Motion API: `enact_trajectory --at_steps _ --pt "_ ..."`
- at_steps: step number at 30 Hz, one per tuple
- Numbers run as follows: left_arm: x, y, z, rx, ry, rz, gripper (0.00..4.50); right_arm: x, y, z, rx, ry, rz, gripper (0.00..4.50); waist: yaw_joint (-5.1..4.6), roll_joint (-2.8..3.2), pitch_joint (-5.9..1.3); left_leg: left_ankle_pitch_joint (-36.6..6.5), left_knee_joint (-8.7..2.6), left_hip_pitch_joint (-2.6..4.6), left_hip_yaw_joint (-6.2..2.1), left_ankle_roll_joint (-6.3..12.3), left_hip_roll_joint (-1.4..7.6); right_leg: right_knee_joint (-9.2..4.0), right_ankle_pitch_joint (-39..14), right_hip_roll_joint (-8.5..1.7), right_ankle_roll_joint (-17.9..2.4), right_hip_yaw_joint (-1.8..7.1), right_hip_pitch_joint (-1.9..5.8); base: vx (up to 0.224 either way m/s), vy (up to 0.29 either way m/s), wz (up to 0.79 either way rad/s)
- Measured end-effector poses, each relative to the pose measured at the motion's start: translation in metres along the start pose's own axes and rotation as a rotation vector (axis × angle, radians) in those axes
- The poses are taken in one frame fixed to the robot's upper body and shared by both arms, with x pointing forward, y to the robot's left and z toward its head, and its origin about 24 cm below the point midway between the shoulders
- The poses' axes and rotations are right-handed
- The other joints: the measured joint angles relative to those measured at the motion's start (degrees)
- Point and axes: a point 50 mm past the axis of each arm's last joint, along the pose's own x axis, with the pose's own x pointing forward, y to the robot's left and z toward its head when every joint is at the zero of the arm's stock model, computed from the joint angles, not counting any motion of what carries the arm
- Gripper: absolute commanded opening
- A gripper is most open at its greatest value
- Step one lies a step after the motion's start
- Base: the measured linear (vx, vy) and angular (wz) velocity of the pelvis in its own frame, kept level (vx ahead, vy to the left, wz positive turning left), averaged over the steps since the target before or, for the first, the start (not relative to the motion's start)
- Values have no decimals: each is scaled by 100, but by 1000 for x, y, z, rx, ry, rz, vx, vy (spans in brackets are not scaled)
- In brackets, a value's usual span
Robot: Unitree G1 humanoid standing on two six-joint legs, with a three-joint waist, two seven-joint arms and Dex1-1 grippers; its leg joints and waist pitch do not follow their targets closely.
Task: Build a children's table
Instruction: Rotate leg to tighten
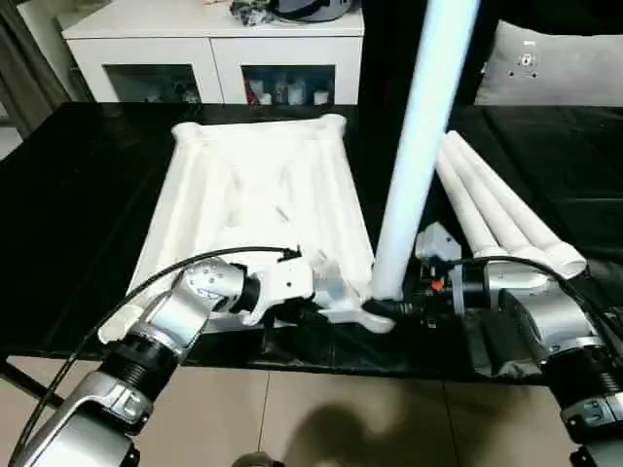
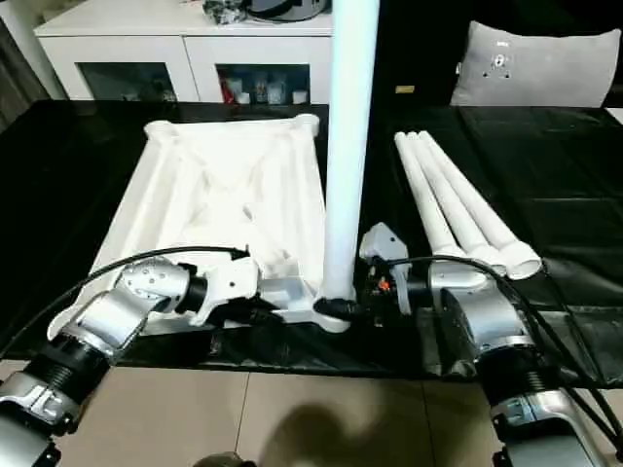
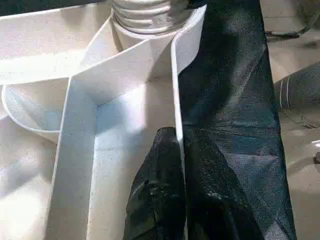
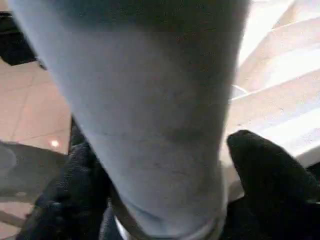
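The white table top [image 1: 253, 195] lies upside down on the black-covered surface, ribs facing up. One white leg [image 1: 419, 146] stands upright in the near right corner socket [image 3: 150, 20]. My right gripper [image 4: 160, 165] is at the base of that leg, a black finger [image 4: 265, 185] pressed against each side of it. My left gripper [image 3: 177, 137] is shut on the top's near rim, just left of that corner, with one finger inside the wall and one outside. Three more legs [image 1: 496, 209] lie side by side to the right of the top.
A white cabinet [image 1: 214, 49] with glass doors stands behind the work surface, and a grey cushion [image 1: 555, 63] is at the back right. The black cover's front edge [image 1: 321, 360] runs just below my grippers, with tiled floor [image 1: 341, 418] beyond it.
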Motion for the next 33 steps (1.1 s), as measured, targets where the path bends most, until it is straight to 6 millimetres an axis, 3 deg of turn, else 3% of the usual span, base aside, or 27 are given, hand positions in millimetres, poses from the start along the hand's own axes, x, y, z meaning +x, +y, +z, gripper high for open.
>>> enact_trajectory --at_steps 6,15,22,26,29,30,33 --pt "0 0 0 -3 -2 -1 0 0 1 -1 21 -4 16 293 0 0 0 3 0 -1 0 6 0 0 0 0 0 -2 0 0 0 0" --pt "-2 -2 -4 -74 -23 3 0 7 5 -4 71 -49 -13 267 -23 -10 -7 5 0 4 0 5 3 4 -1 0 2 -4 0 0 0 0" --pt "8 9 -4 -269 -22 225 0 37 -11 -2 188 -139 -390 266 -329 -24 -14 22 0 58 1 -27 6 15 -11 1 20 -5 23 0 0 0" --pt "32 15 11 -371 -28 375 0 46 -22 1 262 -156 -636 266 -352 -19 -13 23 -4 65 3 -26 3 9 -12 -2 22 -5 31 0 0 0" --pt "37 15 16 -386 -27 410 0 48 -25 3 280 -165 -699 266 -346 -14 -16 23 -12 65 3 -26 3 9 -11 -1 23 -5 30 0 0 0" --pt "37 15 17 -387 -26 415 0 48 -25 4 280 -171 -709 301 -341 -14 -16 22 -15 63 3 -26 3 9 -11 -1 23 -5 27 0 0 0" --pt "37 15 20 -383 -27 426 0 49 -25 5 273 -183 -722 339 -334 -14 -16 21 -31 48 3 -25 3 8 -11 0 22 -6 11 0 0 0"
